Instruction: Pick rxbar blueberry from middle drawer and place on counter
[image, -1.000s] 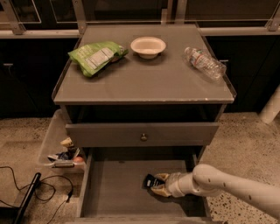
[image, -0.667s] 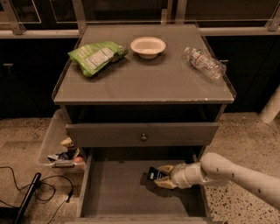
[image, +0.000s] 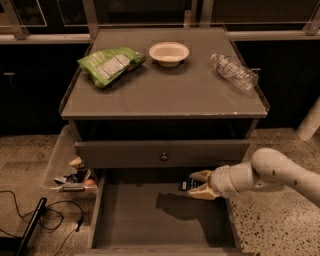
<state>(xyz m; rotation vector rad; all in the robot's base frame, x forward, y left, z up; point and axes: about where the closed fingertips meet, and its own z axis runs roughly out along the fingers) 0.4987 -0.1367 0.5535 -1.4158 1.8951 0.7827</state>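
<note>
My gripper (image: 198, 184) comes in from the right on a white arm and is shut on the rxbar blueberry (image: 188, 184), a small dark navy bar with white print. It holds the bar above the right rear part of the open middle drawer (image: 135, 212), just below the closed drawer front with the brass knob (image: 163, 156). The bar's shadow falls on the grey drawer floor. The counter (image: 165, 92) is the grey cabinet top above.
On the counter lie a green crinkled bag (image: 108, 63), a white bowl (image: 169, 52) and a clear plastic bottle (image: 233, 71). A tray of small items (image: 72, 177) and black cables (image: 35, 220) are on the floor at left.
The gripper has lifted the bar off the drawer floor and raised it toward the drawer front above; the arm has risen with it.
</note>
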